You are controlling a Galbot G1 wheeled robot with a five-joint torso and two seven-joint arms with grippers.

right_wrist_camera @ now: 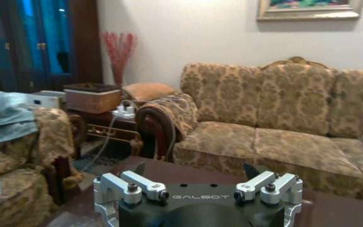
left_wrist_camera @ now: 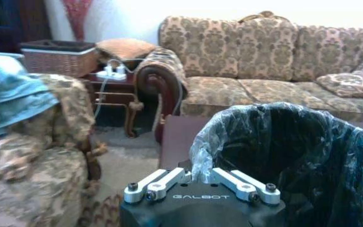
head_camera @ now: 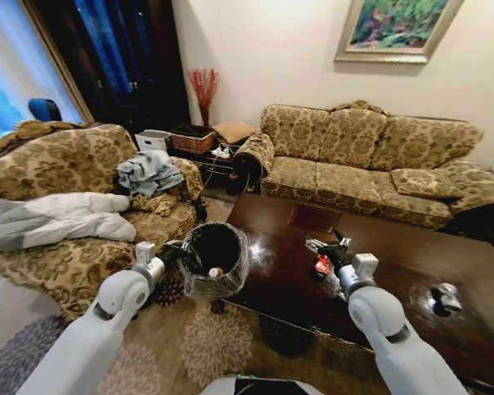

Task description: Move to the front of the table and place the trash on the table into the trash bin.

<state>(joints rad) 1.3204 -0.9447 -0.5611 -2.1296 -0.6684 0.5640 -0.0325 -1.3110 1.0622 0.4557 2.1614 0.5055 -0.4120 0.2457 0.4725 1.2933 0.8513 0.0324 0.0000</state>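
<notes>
- Over the table top (head_camera: 395,271), left of its middle, your right gripper (head_camera: 328,247) hangs just above the red can (head_camera: 322,265), jaws spread wide in the right wrist view and holding nothing.
- The can looks tipped or lying down, but you cannot tell its long axis from the head view; if you close across the wrong axis it could roll or squirt out on that glossy wood.
- A silvery can (head_camera: 445,299) lies well apart toward the table's right edge, its long axis unclear.
- The trash bin (head_camera: 215,257) is upright at the table's front left corner, touching or just beside the left edge, mouth pointing up, one small white item (head_camera: 216,271) already at its bottom.
- Your left gripper (head_camera: 179,250) sits at the bin's rim against the plastic liner (left_wrist_camera: 245,127); its fingers are nearly closed, pinching it.
- Any pull there could tilt the bin or drag the liner inward, narrowing the mouth for the drop.
</notes>
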